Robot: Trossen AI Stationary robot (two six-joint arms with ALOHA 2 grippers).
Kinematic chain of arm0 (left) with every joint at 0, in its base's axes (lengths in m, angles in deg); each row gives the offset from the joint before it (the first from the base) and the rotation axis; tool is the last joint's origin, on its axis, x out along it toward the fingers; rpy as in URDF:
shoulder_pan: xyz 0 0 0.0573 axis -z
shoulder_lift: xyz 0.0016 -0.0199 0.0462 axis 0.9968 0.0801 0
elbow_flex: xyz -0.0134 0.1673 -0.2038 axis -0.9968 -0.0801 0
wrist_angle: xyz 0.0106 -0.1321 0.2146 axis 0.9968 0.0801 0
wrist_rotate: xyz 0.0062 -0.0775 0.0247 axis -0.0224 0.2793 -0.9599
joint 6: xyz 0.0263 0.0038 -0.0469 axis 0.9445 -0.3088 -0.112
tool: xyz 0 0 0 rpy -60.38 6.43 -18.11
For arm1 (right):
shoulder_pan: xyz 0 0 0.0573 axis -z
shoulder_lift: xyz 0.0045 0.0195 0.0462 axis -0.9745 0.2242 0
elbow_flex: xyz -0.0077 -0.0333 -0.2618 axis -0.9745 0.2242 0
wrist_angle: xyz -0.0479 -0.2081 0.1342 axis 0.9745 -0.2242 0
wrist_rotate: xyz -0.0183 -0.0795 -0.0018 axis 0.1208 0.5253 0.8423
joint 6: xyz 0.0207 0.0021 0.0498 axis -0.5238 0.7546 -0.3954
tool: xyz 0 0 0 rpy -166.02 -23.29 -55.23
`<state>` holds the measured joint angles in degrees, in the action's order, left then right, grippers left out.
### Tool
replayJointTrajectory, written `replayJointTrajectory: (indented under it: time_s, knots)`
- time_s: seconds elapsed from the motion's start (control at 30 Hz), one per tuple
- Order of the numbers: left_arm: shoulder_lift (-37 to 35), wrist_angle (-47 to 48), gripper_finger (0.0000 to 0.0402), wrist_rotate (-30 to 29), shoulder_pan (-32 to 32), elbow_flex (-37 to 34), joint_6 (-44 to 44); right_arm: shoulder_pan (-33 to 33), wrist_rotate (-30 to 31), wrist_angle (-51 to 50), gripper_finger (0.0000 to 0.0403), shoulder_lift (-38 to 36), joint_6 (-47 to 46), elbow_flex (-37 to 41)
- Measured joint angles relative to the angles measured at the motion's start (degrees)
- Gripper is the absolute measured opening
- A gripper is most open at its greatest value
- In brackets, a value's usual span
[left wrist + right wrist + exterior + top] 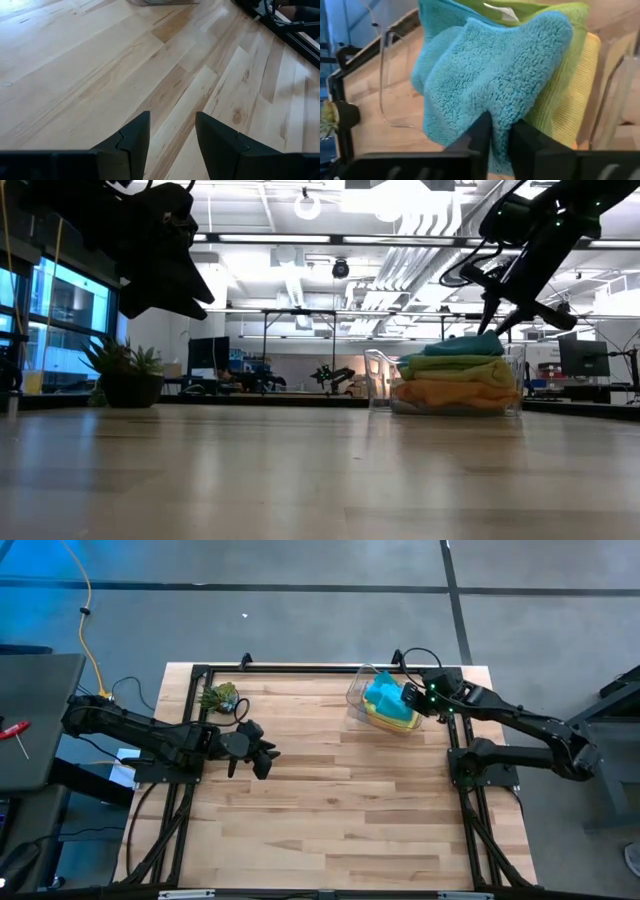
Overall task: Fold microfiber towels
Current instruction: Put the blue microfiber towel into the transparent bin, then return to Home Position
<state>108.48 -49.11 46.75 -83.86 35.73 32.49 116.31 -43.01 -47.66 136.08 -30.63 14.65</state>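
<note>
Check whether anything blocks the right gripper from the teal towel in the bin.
Nothing visible does. The right gripper is already at the teal towel, which lies on top of the stack in the clear bin, its fingers pinching the cloth's edge.

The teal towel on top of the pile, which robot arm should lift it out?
The right one, probably. Its gripper already pinches the teal towel in the clear bin; the left gripper hangs open, far off.
</note>
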Motion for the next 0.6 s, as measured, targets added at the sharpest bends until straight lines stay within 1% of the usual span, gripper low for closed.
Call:
replayJointTrajectory:
  time_s: [0.1,0.17,0.33,0.43,0.5,0.53,0.6]
  knots:
    - [0.00,0.02,0.0147,0.00,0.00,0.00,0.01,0.17,0.52,-0.78,0.0090,-0.14,1.22,-0.12]
    - [0.00,0.02,0.0147,0.00,0.00,0.00,0.00,0.60,2.17,-3.47,0.0125,-0.50,3.54,-1.32]
    - [0.00,0.04,0.0147,-1.99,0.00,0.00,-0.02,0.96,6.72,-12.52,0.0196,-0.77,6.72,-7.72]
    - [0.02,0.00,0.0147,-2.56,-0.02,0.00,0.00,0.94,7.33,-15.01,0.0220,-0.82,11.58,-12.85]
    - [0.00,-1.09,0.0147,-1.67,-0.02,-0.01,0.05,0.31,7.75,-16.58,0.0228,-0.99,15.70,-15.98]
    - [-0.16,-3.11,0.0147,-0.83,-0.03,-0.02,0.70,-0.49,8.43,-16.84,0.0230,-1.35,17.46,-17.21]
    - [-1.58,-8.59,0.0147,2.08,-0.53,0.33,5.22,-3.58,10.24,-15.82,0.0231,-2.69,20.71,-18.48]
